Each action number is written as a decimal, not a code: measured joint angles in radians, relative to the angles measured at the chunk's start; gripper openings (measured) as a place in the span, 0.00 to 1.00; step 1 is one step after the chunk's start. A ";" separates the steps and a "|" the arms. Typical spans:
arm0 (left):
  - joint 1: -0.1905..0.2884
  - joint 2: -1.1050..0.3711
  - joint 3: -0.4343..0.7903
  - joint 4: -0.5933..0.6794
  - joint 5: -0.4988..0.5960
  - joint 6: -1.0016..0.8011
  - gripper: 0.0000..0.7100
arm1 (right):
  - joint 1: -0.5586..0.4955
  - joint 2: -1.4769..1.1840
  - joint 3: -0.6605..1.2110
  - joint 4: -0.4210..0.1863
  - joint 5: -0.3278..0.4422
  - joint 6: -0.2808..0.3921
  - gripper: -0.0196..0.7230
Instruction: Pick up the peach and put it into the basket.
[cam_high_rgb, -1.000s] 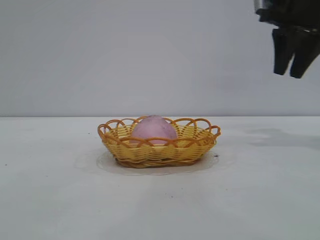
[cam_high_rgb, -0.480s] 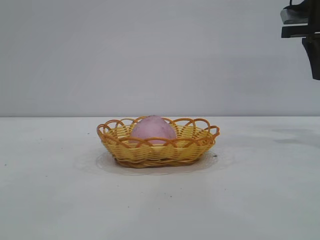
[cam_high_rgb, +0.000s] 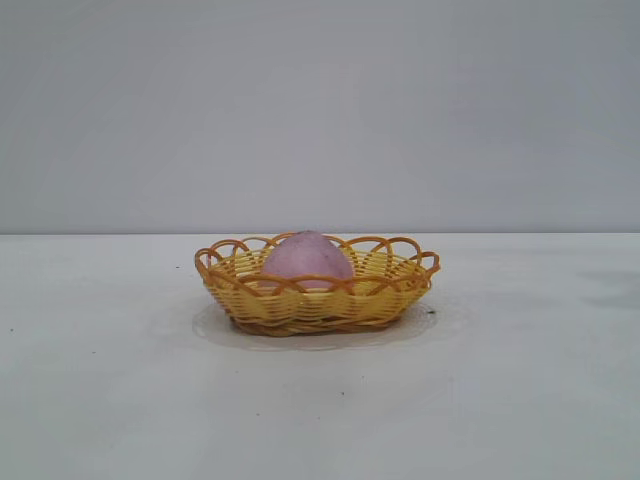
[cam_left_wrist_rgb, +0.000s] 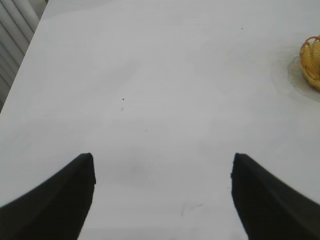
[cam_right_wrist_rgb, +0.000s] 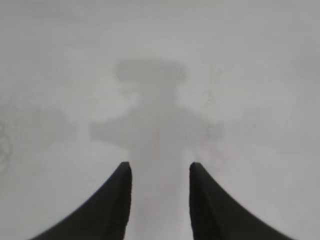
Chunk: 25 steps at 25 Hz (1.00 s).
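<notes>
The peach (cam_high_rgb: 307, 257) sits inside the basket (cam_high_rgb: 318, 300). It is pale pink and round, and its top pokes up above the looped rim. The basket is yellow and orange wicker, wide and low. It rests flat on the white table (cam_high_rgb: 120, 400), about in the middle between left and right. A faint round mark shows on the table around the bottom of the basket.

From the outside camera, no arm shows at all. There is just the basket, the peach, the table and a plain grey wall (cam_high_rgb: 320, 110) behind.

The left gripper (cam_left_wrist_rgb: 162, 165) hangs over a bare part of the table, well away from the basket. Its two dark fingers (cam_left_wrist_rgb: 60, 200) are spread wide apart with nothing between them. Only a small bit of the basket's rim peeks in at the edge of that camera's picture.

The right gripper (cam_right_wrist_rgb: 160, 172) points down at the table. Its fingers (cam_right_wrist_rgb: 112, 205) stand a little apart, with a narrow gap, and they grasp nothing. Its own grey shadow (cam_right_wrist_rgb: 152, 115) lies on the white table under it.
</notes>
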<state>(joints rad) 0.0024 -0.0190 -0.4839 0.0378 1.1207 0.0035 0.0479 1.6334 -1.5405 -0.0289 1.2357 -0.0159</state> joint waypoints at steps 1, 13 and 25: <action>0.000 0.000 0.000 0.000 0.000 0.000 0.75 | 0.000 -0.038 0.023 0.001 0.002 0.000 0.39; 0.000 0.000 0.000 0.000 0.000 0.000 0.75 | 0.000 -0.535 0.408 0.015 0.013 0.000 0.46; 0.000 0.000 0.000 0.000 0.000 0.000 0.75 | 0.000 -1.151 0.787 0.066 0.020 0.000 0.47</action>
<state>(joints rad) 0.0024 -0.0190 -0.4839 0.0378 1.1207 0.0035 0.0479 0.4821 -0.7530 0.0369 1.2553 -0.0159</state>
